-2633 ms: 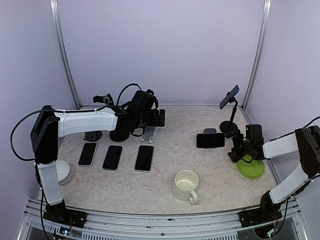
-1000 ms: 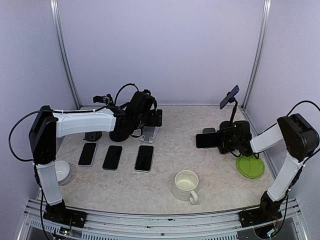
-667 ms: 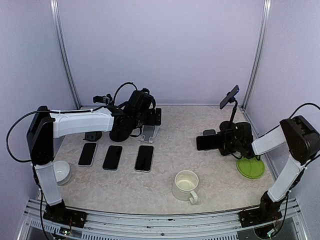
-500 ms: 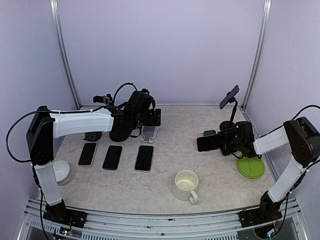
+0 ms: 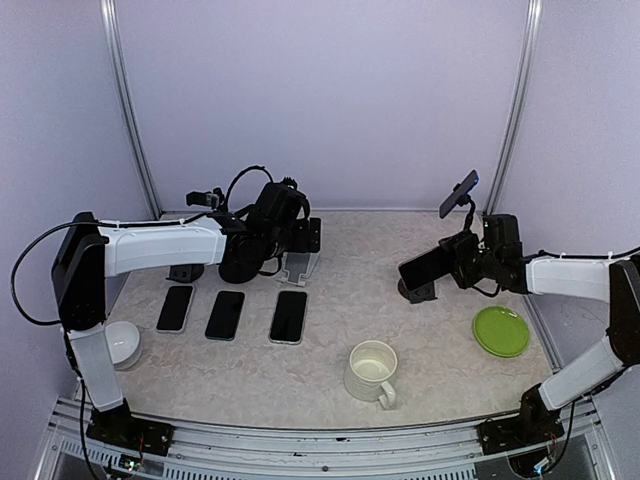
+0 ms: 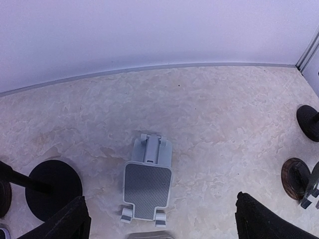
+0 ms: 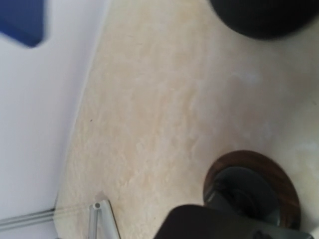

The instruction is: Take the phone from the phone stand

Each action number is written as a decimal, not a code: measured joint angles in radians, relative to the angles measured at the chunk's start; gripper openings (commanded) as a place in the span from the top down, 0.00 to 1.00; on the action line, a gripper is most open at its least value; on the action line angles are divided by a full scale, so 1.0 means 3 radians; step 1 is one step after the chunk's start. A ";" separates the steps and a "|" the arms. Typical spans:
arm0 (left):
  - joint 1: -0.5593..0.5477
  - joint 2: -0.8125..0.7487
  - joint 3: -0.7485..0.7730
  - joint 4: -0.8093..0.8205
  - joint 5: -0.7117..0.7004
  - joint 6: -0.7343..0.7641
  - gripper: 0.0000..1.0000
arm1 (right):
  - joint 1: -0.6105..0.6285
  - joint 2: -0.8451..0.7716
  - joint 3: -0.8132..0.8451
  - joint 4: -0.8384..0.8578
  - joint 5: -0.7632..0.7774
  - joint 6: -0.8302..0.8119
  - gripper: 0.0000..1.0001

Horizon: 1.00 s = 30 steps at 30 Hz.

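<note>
Top external view showed a white bowl [image 5: 120, 343] far out to the left of the left gripper [image 5: 305, 238], at the left edge of the table [image 5: 330, 340]. A row of three phones [image 5: 225, 314] lay flat nearer that gripper, on its near side. In the left wrist view its fingers [image 6: 60, 224] stood wide apart, released and holding nothing. An empty grey holder [image 6: 147, 184] sat on the table between and beneath them, and a black round base [image 6: 54, 189] was just to its left. A mug [image 5: 372, 370] stood well apart from both grippers, toward the near edge.

The right gripper [image 5: 455, 262] was clenched on the right end of the phone [image 5: 423, 266], which hung tilted with its dark screen facing the camera. The phone stand [image 5: 420, 292] sat directly beneath the phone's lower edge (whether the two were touching could not be told). From the right wrist view that stand [image 7: 249, 186] appeared as a brown-rimmed round piece under the phone's dark edge. A green plate [image 5: 500, 330] lay on the near side of the right gripper. Behind the gripper, a gooseneck mount [image 5: 468, 215] carried a blue phone [image 5: 460, 193].
</note>
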 measured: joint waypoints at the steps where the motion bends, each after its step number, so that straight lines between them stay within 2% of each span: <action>1: 0.0000 0.0000 0.0000 0.0000 0.0001 -0.0001 0.01 | 0.0004 -0.0033 0.0045 -0.0067 0.0000 -0.0075 0.42; 8: 0.0000 -0.0018 -0.0013 0.0001 -0.0017 -0.0014 0.01 | 0.0098 -0.0046 0.0371 -0.0511 -0.0055 -0.0565 0.43; 18: -0.0019 -0.0098 -0.0095 0.0001 -0.0088 -0.0050 0.01 | 0.0554 0.0229 0.1099 -0.1227 -0.0094 -0.1195 0.43; 30: -0.0018 -0.0331 -0.0254 0.0033 -0.0224 -0.0155 0.01 | 0.1057 0.0746 0.1625 -0.1795 0.0022 -0.1456 0.43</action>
